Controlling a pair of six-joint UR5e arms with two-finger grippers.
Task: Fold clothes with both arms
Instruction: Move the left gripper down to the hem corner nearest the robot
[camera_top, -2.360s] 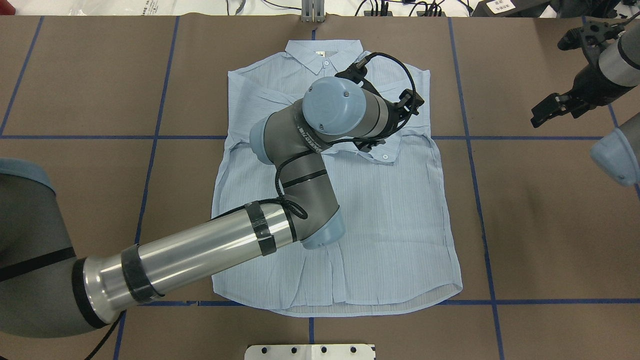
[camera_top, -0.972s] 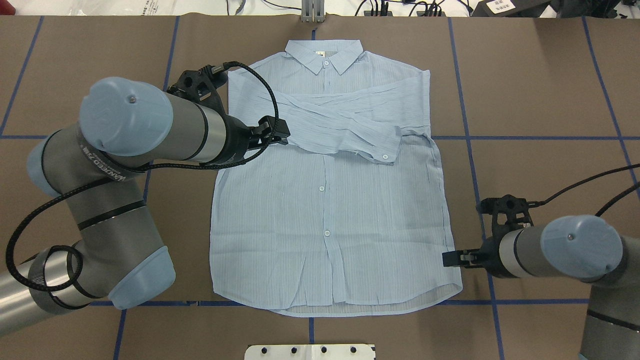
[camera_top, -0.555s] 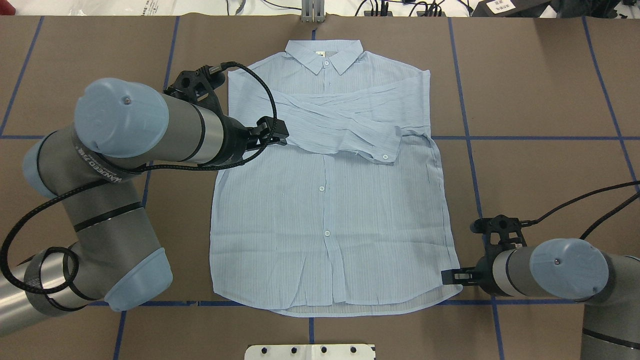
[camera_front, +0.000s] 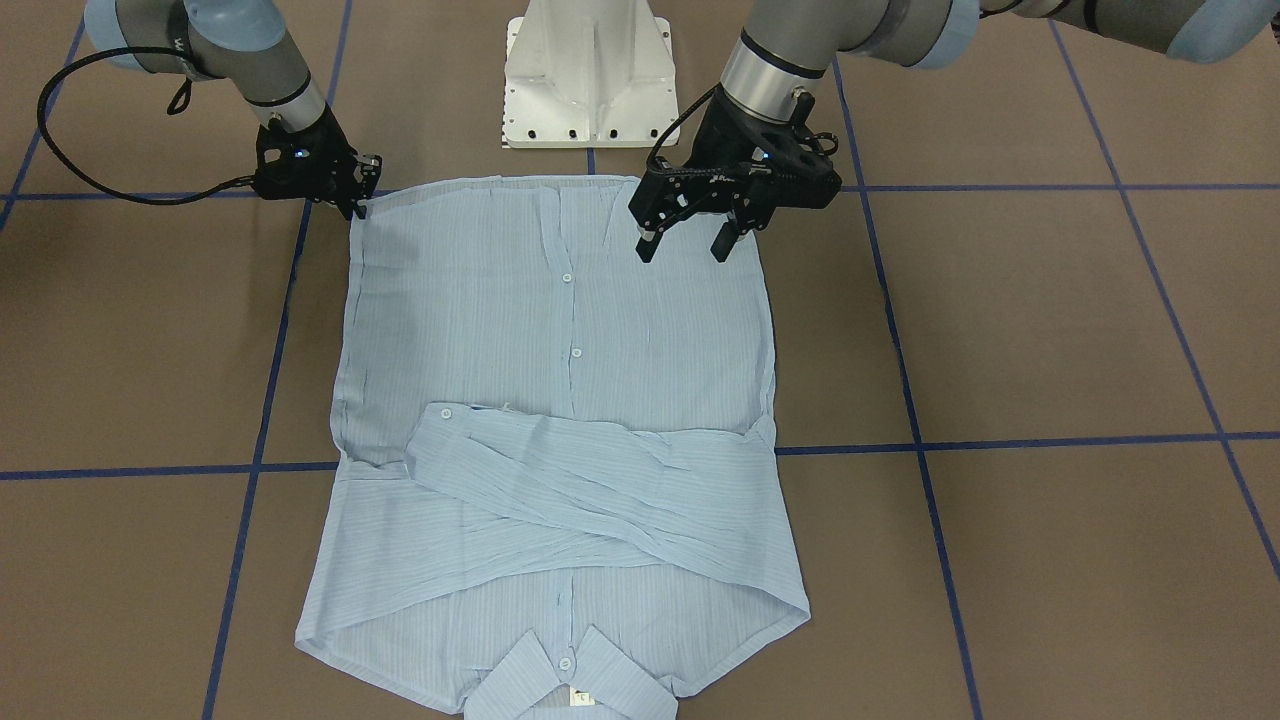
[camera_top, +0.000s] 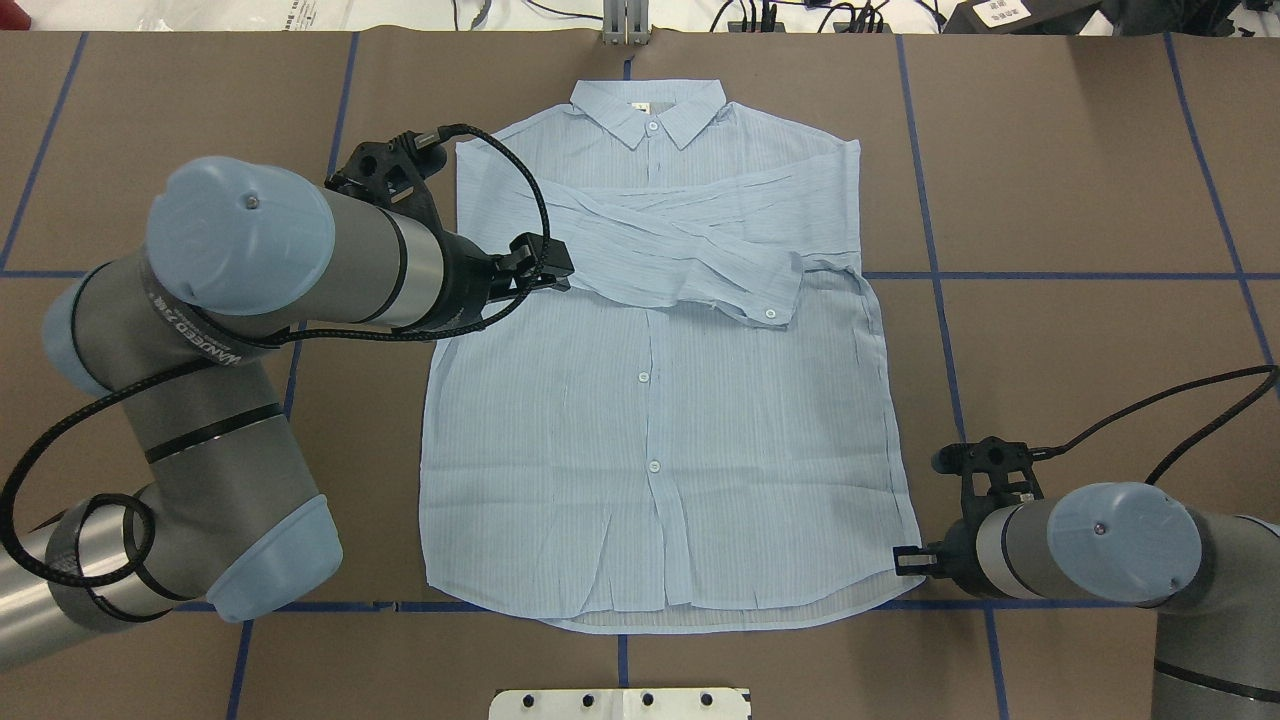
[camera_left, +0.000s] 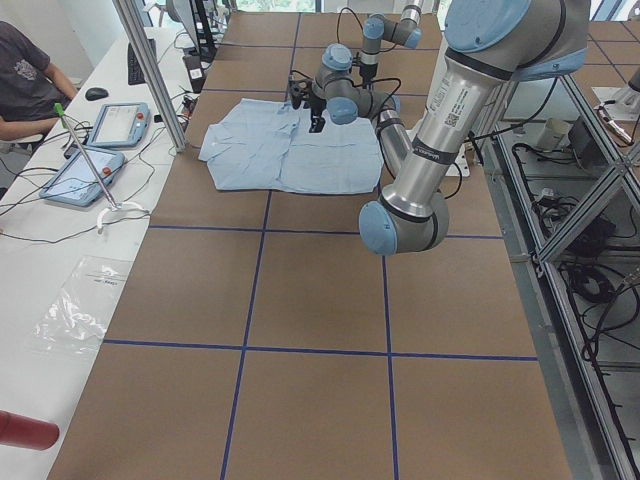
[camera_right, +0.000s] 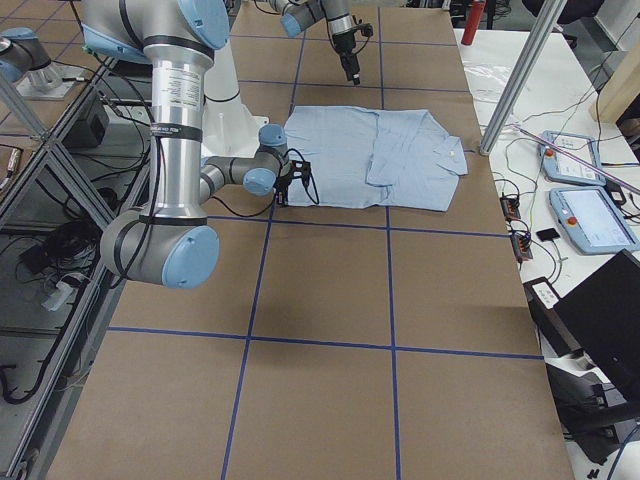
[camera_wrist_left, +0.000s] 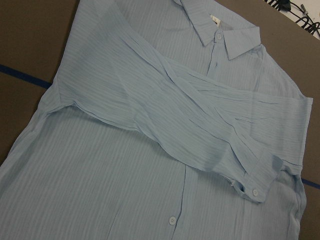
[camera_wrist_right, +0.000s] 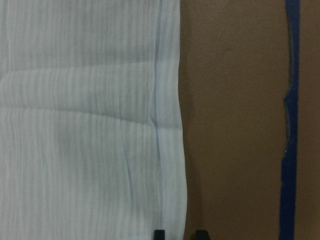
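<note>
— Where's your shirt?
— Shirt (camera_top: 660, 430) flat on the table (camera_top: 1080, 180), button side up, sleeves folded across the chest, collar away from the robot.
— Your grippers?
— Left gripper (camera_front: 685, 247) above the shirt, fingers spread, holding nothing. Right gripper (camera_top: 897, 560) low at the hem corner, fingertips parted astride the side edge.

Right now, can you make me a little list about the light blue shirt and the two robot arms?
Shirt: pale blue striped button-up shirt, flat and front up on the brown table with blue tape lines
Sleeves: both long sleeves crossed over the chest
Left gripper: black two-finger left gripper, open, hovering above the shirt, holding nothing
Right gripper: black two-finger right gripper, low at the hem corner, fingertips apart around the shirt's edge
Body fold: not yet done
</note>
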